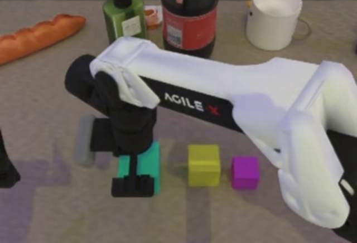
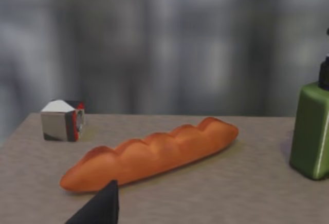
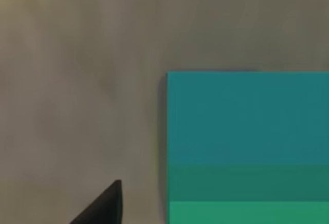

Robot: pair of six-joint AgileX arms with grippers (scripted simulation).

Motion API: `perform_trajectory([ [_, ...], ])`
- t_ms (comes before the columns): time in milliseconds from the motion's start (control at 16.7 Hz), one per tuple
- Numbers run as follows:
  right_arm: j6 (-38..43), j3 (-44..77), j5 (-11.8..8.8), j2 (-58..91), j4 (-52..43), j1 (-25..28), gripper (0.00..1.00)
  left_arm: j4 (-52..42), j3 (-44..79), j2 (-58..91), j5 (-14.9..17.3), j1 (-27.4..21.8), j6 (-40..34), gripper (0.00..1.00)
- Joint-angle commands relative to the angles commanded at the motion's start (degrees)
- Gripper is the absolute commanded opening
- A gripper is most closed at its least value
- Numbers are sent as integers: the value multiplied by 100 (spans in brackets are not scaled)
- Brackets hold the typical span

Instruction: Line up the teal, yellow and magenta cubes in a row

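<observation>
The teal cube (image 1: 149,159) lies near the front, left of centre, with the yellow cube (image 1: 203,165) and the small magenta cube (image 1: 245,172) to its right in a rough row, with gaps between them. My right arm reaches across from the right and its gripper (image 1: 133,186) hangs over the teal cube's left part, open. In the right wrist view the teal cube (image 3: 247,142) fills the lower right of the frame close up, and one dark fingertip (image 3: 105,206) stands apart from its edge. My left gripper (image 1: 6,171) is parked at the left edge, open.
At the back stand a bread loaf (image 1: 39,35), a green pump bottle (image 1: 124,17), a cola bottle (image 1: 189,14) and a white mug (image 1: 273,17). The left wrist view shows the loaf (image 2: 154,152) and a small carton (image 2: 62,120).
</observation>
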Motion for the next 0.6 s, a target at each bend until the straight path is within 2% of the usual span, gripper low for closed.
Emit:
perform_trajectory([
  [420, -8, 1494, -3, 96, -1396, 39, 100, 0, 0, 0, 0, 0, 0, 100],
  [600, -7, 1688, -1, 85, -1586, 41, 100, 0, 0, 0, 0, 0, 0, 100],
])
